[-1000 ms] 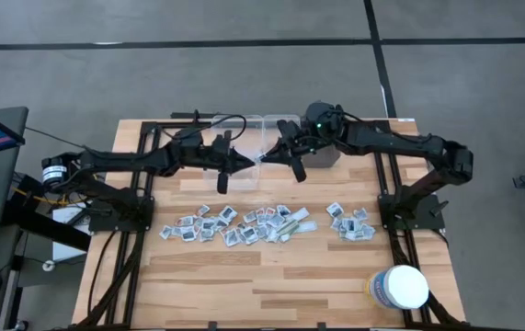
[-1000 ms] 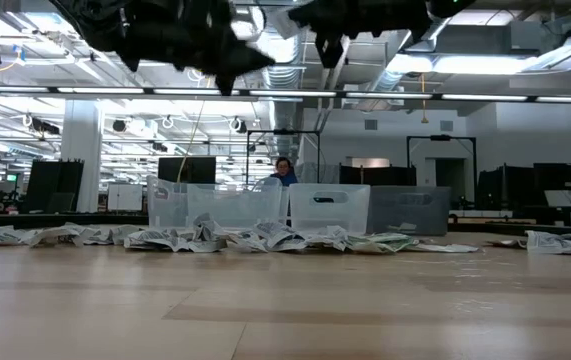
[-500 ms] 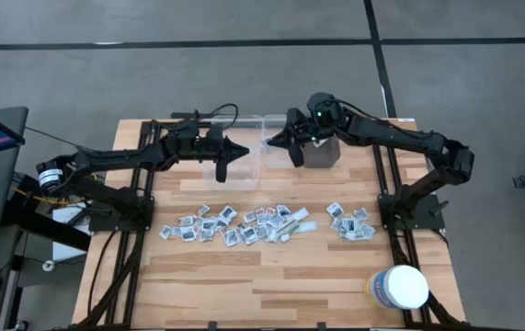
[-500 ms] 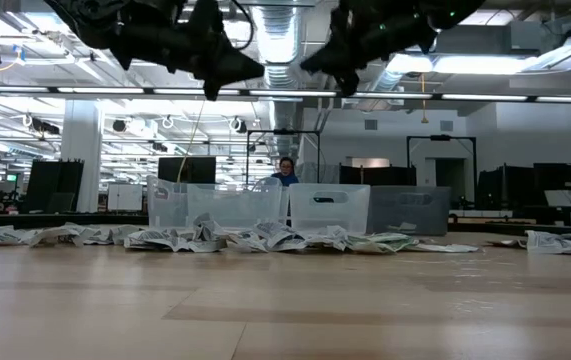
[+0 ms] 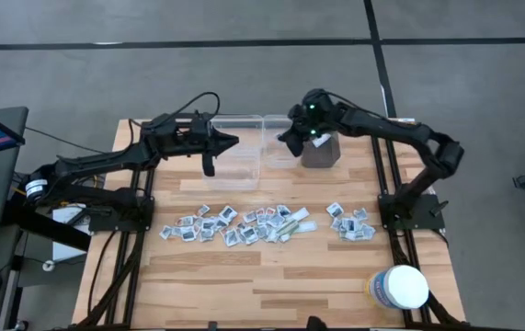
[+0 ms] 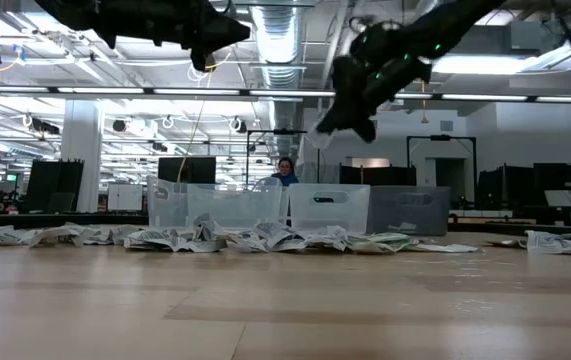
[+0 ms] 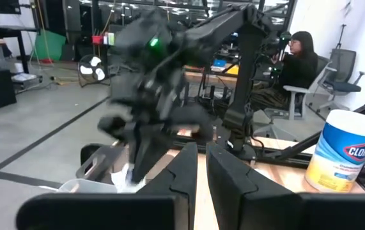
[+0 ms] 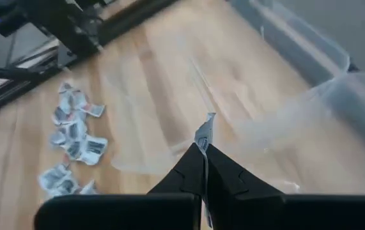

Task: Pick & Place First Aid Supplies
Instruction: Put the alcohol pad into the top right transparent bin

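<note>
The wooden table (image 5: pixel 271 276) fills the middle of the floor, with both dark arms reaching over its far edge. Along that edge stand three bins side by side: a clear bin (image 5: pixel 237 152) on the left, another clear bin (image 5: pixel 279 152) in the middle, and a grey bin (image 5: pixel 320 152) on the right. A big white tub (image 5: pixel 398 288) with a blue and yellow label sits on the near right corner. The packets lie in two scatterings on the bare wood: a long row of packets (image 5: pixel 234 224) across the middle and a smaller heap of packets (image 5: pixel 350 222) to the right of it, well apart from the bins. The left gripper (image 5: pixel 210 158) hangs above the left edge of the left clear bin, its fingers (image 7: pixel 230 182) standing only slightly apart with nothing between them. The right gripper (image 5: pixel 291 142) hovers high over the middle clear bin, its fingers pinched together on a single small packet (image 8: pixel 204 133), which sticks out from the tips above the bin's clear wall. A person (image 6: pixel 285 171) sits in the room beyond the table.
</note>
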Tool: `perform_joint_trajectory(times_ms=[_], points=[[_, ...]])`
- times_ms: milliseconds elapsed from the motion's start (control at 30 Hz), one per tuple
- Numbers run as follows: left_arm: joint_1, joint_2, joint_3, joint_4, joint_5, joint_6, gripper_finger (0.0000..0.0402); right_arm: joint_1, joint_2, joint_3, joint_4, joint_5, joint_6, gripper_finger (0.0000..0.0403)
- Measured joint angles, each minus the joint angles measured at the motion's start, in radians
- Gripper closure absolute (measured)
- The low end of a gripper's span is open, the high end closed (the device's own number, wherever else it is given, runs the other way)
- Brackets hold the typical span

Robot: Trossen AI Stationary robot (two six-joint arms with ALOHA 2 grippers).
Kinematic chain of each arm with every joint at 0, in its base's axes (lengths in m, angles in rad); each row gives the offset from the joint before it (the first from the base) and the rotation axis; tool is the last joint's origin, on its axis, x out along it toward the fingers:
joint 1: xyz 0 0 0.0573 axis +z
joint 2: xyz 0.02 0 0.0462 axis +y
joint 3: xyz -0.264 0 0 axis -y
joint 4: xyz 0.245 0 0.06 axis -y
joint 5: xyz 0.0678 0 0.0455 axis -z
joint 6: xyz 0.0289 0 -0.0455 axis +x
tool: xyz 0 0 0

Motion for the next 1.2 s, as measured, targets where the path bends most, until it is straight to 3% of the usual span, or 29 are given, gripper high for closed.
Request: perform_joint_trajectory(times_ms=[167,533,967,1200], points=[[0.0,0.002,0.0,-0.003,0.0,0.0,0.0367,-0.035,0.091,-0.002,0.004,-0.037,0.049,0.0403],[0.0,0.006,-0.014,-0.003,-0.029,-0.027,0.0366,-0.088,0.095,-0.001,-0.009,-0.188,0.071,0.0403],[-0.001,0.006,-0.014,-0.002,-0.034,-0.056,0.0366,-0.041,0.095,0.0,-0.016,-0.017,-0.054,0.0403],[-0.001,0.006,-0.014,0.001,-0.034,-0.064,0.0366,-0.022,0.095,0.094,-0.186,0.108,-0.263,0.0403]])
